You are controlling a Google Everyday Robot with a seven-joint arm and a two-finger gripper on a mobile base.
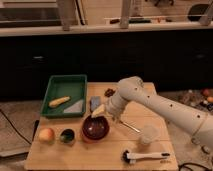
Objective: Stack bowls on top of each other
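On the wooden table [75,156] a dark red bowl [95,128] sits upright about halfway from front to back, left of the middle. Its rim looks more orange-brown low on the outside, and I cannot tell whether that is a second bowl nested under it or only one bowl. The white arm [160,105] reaches in from the right and bends down to it. The claw [101,111] hangs over the far rim of the bowl, touching or just above it. Whether the claw is wide or narrow, or gripping the rim, I cannot tell. Just left of the bowl stands a small green cup [67,135], and left of that an apple [46,134]. Behind these lies a green tray [70,89] holding a long yellow piece [59,101] and a pale grey scrap [75,106] in its near right corner. A blue-grey sponge [95,102] lies just right of the tray, behind the claw. A small dark lump [109,92] sits farther back. To the right of the bowl a thin pale stick [131,126] lies on the table, and just past its right end stands a clear cup [148,134]. A white-handled brush [145,156] lies near the front edge, below that cup.
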